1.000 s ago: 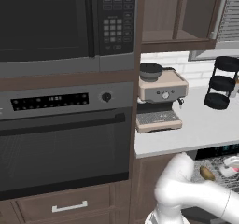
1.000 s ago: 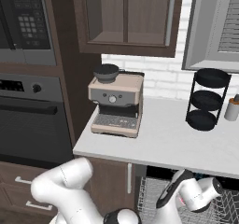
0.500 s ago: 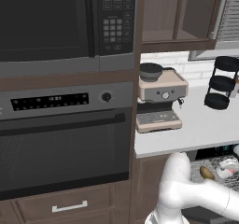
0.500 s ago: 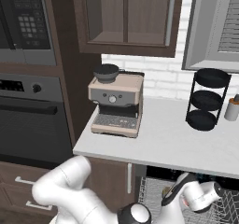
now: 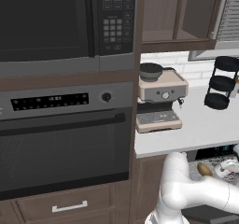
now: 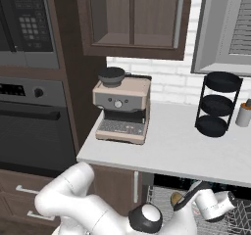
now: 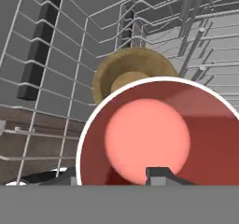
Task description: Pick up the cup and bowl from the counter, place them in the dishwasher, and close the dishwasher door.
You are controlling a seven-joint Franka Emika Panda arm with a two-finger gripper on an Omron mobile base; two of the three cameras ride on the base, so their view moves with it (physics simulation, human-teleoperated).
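Forward by a little since a second ago, the gripper point(image 7: 158, 174) carries the cup point(image 7: 161, 134) over the dishwasher point(image 6: 162, 199) rack — its fingers look closed on the rim. Beyond it the bowl point(image 7: 128, 71) already lies in the rack, so release seems near.

- I see the cup point(image 7: 154, 139) close up: white rim, red inside, mouth toward my camera, over the dishwasher point(image 7: 56, 69) wire rack.
- The bowl point(image 7: 126, 71), brownish-gold, sits tilted in the rack just behind it.
- The worktop point(image 6: 166, 148) is light grey.
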